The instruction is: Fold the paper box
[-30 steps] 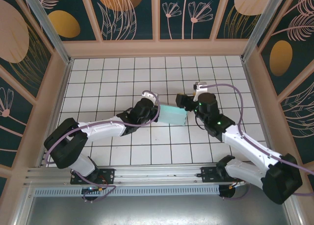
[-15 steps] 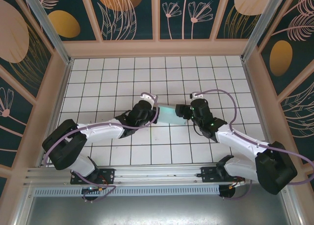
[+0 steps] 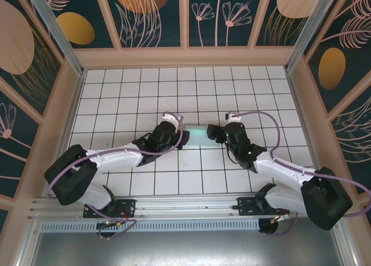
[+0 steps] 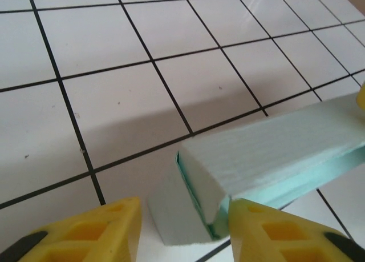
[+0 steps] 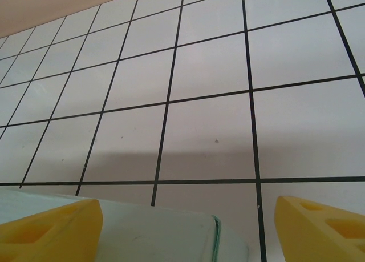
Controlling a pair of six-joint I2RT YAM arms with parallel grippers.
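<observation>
Seen from above, both ends of the paper box (image 3: 198,136) are covered by the left gripper (image 3: 177,130) and the right gripper (image 3: 215,133). In the wrist views the yellow fingers (image 4: 91,233) and the box are cut off by the picture edges.

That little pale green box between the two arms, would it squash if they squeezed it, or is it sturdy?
Probably squashes easily: the paper box shows thin, layered card edges at its end. Being thin card, it is likely very light. Its flat faces suggest it would slide, not roll, if pushed.
</observation>
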